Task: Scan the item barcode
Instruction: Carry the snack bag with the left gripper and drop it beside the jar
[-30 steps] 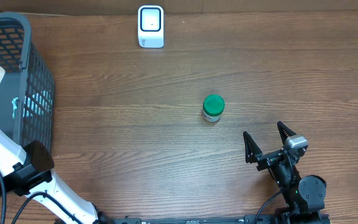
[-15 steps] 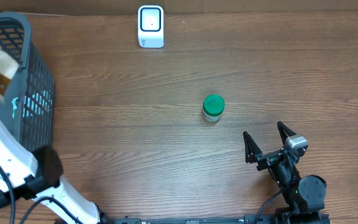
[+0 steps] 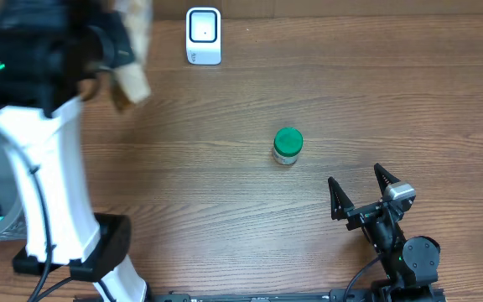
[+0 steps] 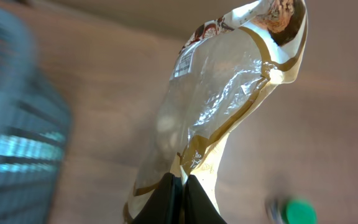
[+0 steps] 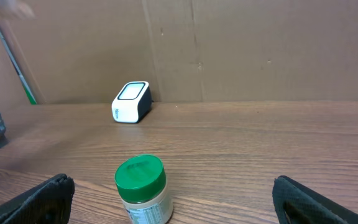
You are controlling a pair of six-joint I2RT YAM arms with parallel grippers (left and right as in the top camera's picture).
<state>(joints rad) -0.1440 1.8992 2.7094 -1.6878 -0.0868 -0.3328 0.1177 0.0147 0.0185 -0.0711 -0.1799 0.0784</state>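
**Desk:** Take me from the near edge outward.

**Me:** My right gripper (image 3: 355,176) sits by the near right corner of the table (image 3: 225,210). Its jaws are spread wide with nothing between them. Beyond it, a little right of the table's middle, a green-lidded jar (image 3: 288,145) stands upright on its own.

**Desk:** And the item?

**Me:** The snack bag (image 4: 216,106) is in the air over the far left part of the table. My left gripper (image 4: 180,186) has its jaws pinched tight on one end of it. The basket (image 4: 17,143) is off to the side, at the left edge.

**Desk:** How does it point?

**Me:** Its long axis runs straight out from the jaws, printed end away from my wrist. The overhead view is blurred, so I can't tell its exact tilt. A small white label (image 4: 185,60) sits near the far end. It may carry the barcode, but it's too small to read.

**Desk:** Which step?

**Me:** I'd say I'm bringing it to the scanner (image 3: 203,35), which stands at the far edge, near the bag but apart from it. Next I must turn that label side to the scanner's window and keep the crinkly film flat.
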